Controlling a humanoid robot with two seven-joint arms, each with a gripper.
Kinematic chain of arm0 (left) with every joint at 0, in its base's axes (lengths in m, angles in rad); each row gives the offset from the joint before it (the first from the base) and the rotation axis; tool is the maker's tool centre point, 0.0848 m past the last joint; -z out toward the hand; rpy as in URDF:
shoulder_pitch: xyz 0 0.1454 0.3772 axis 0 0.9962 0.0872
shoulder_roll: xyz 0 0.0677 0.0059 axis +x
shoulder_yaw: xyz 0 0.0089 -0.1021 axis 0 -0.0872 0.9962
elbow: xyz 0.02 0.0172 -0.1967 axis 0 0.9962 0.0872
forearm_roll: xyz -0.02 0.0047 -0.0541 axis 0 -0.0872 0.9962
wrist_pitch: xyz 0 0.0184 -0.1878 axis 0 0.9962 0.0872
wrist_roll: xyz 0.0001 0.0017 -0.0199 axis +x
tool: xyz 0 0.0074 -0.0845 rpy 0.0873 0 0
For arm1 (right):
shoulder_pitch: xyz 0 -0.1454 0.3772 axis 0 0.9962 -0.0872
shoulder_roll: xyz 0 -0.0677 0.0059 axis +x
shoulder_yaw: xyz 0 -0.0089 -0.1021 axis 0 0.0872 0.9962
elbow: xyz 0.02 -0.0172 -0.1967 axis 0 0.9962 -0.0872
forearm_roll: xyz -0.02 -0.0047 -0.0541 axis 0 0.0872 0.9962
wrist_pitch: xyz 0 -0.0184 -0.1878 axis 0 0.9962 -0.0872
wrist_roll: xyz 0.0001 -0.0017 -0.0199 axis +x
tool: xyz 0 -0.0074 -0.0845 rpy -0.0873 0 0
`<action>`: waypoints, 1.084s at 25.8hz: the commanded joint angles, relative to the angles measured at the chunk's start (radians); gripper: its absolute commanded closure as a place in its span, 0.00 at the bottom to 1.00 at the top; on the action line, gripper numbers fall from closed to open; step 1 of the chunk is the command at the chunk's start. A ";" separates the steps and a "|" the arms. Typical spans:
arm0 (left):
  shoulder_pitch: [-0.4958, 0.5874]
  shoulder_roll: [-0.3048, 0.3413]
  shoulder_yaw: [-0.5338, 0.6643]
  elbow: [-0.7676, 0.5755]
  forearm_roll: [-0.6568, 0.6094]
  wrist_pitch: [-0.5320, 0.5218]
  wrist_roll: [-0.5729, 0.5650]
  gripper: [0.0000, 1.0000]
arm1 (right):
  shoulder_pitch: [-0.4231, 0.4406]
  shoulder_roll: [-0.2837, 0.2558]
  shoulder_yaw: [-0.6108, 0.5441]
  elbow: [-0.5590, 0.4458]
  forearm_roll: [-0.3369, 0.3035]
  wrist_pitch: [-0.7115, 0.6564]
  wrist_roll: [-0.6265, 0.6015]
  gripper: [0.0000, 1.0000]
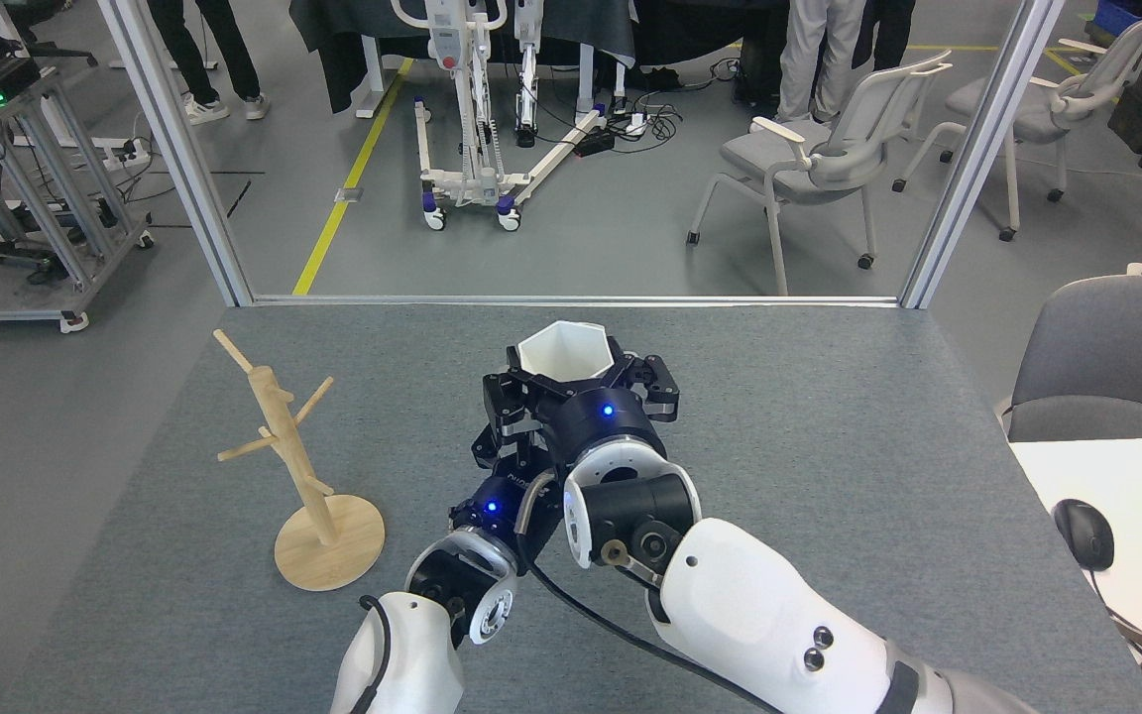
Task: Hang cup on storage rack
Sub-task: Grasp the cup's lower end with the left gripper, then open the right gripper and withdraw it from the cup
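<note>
Cup position: cup (563, 349) stands rim-up, mouth open to the head view, over the middle of the tabletop (829, 446), somewhat toward the far edge; whether its base rests on the surface is hidden.
Cup handle: not visible; its side cannot be told.
Right pincer: right pincer (581, 382) sits directly at the near side of the cup, black fingers spread to either flank of the faceted wall and close against it; judged clamped on the cup, though the contact itself is masked by the wrist.
Left pincer: left pincer (509, 451) lies just below and left of the right one, largely covered by it; apart or together cannot be told.
Storage rack: storage rack (295, 466) stands upright near the left edge of the tabletop, round base flat, pegs angled upward.
Governing relation: rack lies to the left of the held cup and nearer the front edge, well apart, with bare tabletop between.
Nearer arm: left arm is closer to the rack; the right arm has the cup.
Judgement: carry must run leftward, handle hole turned toward a peg.
</note>
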 commanded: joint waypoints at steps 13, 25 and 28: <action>0.019 0.001 0.000 -0.022 0.000 -0.055 0.008 1.00 | -0.039 -0.053 -0.048 -0.073 0.003 -0.031 -0.013 0.03; 0.057 0.004 -0.002 -0.073 -0.013 -0.054 0.007 1.00 | -0.056 -0.163 -0.330 0.050 -0.015 -0.219 -0.194 0.02; 0.068 0.009 -0.002 -0.105 -0.016 -0.055 0.007 1.00 | 0.051 -0.162 -0.416 0.145 -0.015 -0.341 -0.296 0.02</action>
